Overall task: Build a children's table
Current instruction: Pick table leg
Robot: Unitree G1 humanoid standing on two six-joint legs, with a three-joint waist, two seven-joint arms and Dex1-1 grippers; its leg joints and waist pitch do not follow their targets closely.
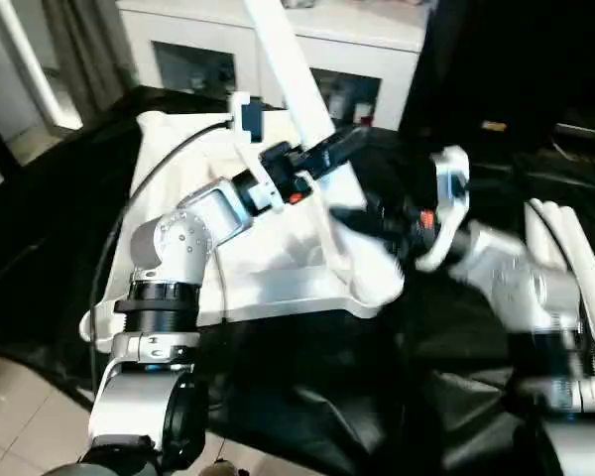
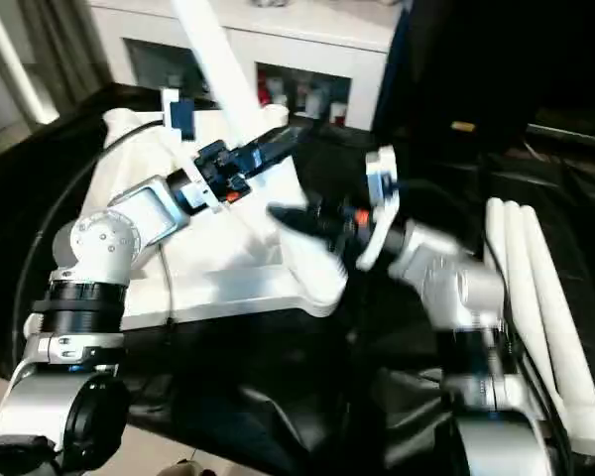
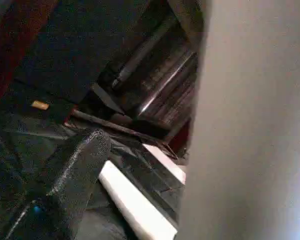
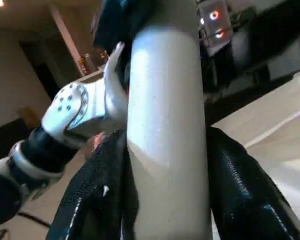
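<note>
We see the white table top (image 1: 278, 268) lying flat on a black sheet (image 1: 456, 397), with its ribbed side up. One long white leg (image 1: 288, 59) stands in the near corner socket on our right side and leans up and away toward the white cabinet (image 1: 367, 50) with glass doors at the back.

Our left claw (image 1: 342, 149) is beside this leg, higher up on it. Its black fingers (image 3: 75, 175) stand wide apart. In the left wrist view the leg is a big pale shape right next to one finger, and we cannot tell if the finger touches it.

Our right claw (image 1: 362, 220) is lower, near the bottom of the leg by the corner. In the right wrist view its two black fingers (image 4: 240, 185) sit one on each side of the leg and squeeze it. So the right claw is gripping the leg.

Three more white legs (image 2: 540, 307) lie side by side on the black sheet, well off to our right, past our right arm. A black cable (image 1: 144, 188) runs over the table top beside our left arm.
</note>
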